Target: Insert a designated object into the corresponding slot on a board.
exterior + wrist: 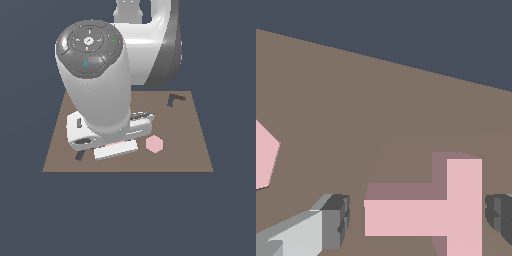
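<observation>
Grasp step: jaws were open either side of the pink T (426, 210) on the board (195, 145). Next they'd need to close, lift, then find the slot.

Brown board (195, 150) bears pink T (426, 210), pink hexagon (155, 144), dark L-mark (175, 99).
</observation>
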Robot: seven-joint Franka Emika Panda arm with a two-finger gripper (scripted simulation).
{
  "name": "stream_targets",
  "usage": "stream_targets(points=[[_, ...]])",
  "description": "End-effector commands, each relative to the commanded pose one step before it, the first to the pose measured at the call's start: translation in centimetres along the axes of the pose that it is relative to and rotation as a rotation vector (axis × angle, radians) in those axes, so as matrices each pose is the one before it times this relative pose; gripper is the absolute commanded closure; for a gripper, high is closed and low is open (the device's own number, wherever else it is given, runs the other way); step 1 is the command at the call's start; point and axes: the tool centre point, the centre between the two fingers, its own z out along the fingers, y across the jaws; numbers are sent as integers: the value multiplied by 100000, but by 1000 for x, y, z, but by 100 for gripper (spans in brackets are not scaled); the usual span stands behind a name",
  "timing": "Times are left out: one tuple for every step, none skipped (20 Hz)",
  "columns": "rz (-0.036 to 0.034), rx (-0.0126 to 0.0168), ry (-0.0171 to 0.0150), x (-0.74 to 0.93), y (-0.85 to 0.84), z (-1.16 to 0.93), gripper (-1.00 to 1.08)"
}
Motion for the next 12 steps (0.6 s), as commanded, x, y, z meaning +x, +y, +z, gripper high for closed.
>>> stream_targets(points=[[-201,-13,-57,21,-6,649,-92],[0,0,0,-1,22,107,-92],[-48,-6,-3,9,-24,37,-92],[0,0,0,0,0,0,108],[0,0,0,0,0,0,108],[0,0,0,0,0,0,108],[0,0,0,0,0,0,108],[0,0,0,0,0,0,108],[0,0,0,0,0,0,108],[0,0,0,0,0,0,108],[0,0,0,0,0,0,108],[0,0,0,0,0,0,108]])
